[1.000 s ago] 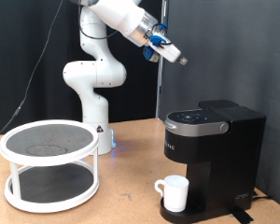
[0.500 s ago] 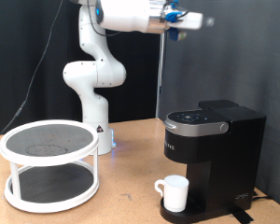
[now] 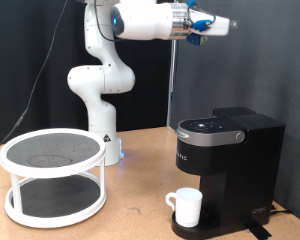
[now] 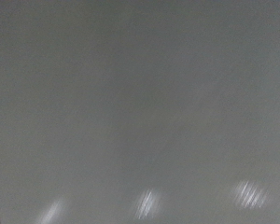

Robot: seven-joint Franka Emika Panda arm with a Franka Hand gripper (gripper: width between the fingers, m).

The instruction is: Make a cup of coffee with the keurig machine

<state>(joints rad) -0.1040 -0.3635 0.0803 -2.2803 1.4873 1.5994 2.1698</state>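
Keurig machine (image 3: 228, 160), the tall boxy black brewer, stands on your wooden counter (image 3: 140, 205) with the small white ceramic cup (image 3: 186, 208) on its drip base. Your gripper (image 3: 222, 26) hangs high above, well apart; I cannot tell if it's open. Treat the cup as light, rigid, slippery, breakable: take its rim or handle.

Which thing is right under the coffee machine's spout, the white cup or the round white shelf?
The cup. It stands on the keurig machine base; the shelf sits apart.

My arm (image 3: 102, 75) is glossy white, built of rounded segments with darker seams at the joints. A blue ring glows near my upper joint. My claw (image 3: 222, 26) is pale grey with blue fittings behind it.
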